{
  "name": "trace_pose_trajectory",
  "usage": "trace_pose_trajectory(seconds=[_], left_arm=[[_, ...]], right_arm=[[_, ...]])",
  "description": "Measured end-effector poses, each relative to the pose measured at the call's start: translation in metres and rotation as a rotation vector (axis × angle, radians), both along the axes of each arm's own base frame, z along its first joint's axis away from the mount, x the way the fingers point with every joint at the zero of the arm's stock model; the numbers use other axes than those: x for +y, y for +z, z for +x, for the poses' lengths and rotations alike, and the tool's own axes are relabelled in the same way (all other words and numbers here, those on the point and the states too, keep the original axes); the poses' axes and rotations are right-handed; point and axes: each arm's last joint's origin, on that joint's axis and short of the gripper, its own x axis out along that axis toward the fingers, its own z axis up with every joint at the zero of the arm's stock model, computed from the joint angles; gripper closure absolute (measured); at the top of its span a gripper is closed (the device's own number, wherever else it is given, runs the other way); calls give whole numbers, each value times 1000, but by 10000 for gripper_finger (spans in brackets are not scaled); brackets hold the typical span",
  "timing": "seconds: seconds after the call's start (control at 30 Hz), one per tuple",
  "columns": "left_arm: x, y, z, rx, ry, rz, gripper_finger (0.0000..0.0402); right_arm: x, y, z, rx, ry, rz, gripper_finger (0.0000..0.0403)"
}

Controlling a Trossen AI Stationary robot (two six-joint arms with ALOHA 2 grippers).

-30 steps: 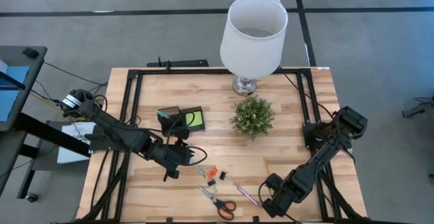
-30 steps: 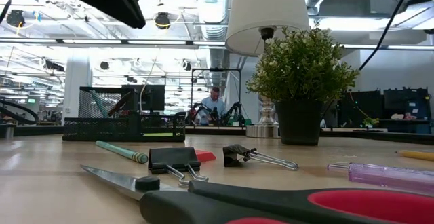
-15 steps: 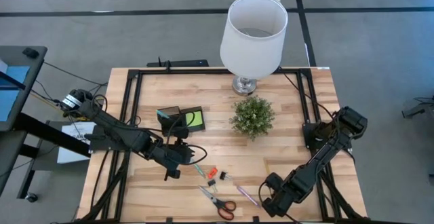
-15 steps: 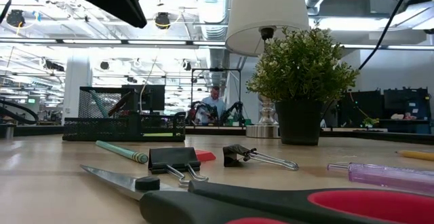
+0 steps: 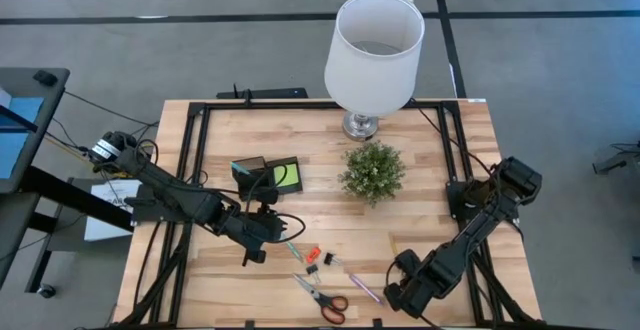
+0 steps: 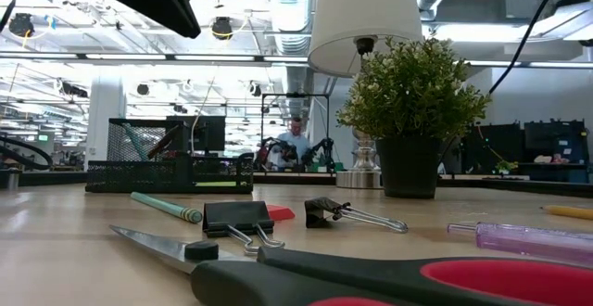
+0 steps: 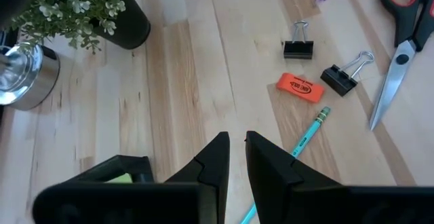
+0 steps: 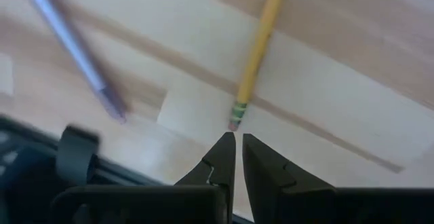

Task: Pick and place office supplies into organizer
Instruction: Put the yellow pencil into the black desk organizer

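Wooden slat table (image 5: 420,220), black-framed, seen from above with both arms over its near half.

Right gripper (image 8: 238,142): jaws drawn nearly together, nothing between them; tips poised just short of the eraser end of the yellow pencil (image 8: 259,51), which lies flat on the boards. A purple pen (image 8: 68,44) is seen beside it, apart. From above, this gripper (image 5: 392,295) is placed at the near right edge.

Left gripper (image 7: 237,144): jaws narrowly parted, empty, held above the teal pencil (image 7: 308,130). Beyond are noted an orange eraser (image 7: 298,87), two black clips (image 7: 298,46), and red-handled scissors (image 7: 399,51).

Organizer (image 5: 268,177) stands left of centre, lime-green pad inside its tray. Potted plant (image 5: 372,171) and white-shaded lamp (image 5: 372,50) are set behind, well apart from the supplies.
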Motion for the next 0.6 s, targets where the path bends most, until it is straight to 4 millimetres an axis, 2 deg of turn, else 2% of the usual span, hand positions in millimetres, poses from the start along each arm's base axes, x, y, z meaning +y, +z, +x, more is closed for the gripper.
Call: trace_pose_trajectory(seconds=[0.27, 0.6], left_arm=[[0, 0, 0, 0, -1, 0, 357], [0, 0, 0, 0, -1, -1, 356]], right_arm=[[5, -1, -8, 34, -179, -13, 364], [6, 0, 2, 3, -240, 47, 336]])
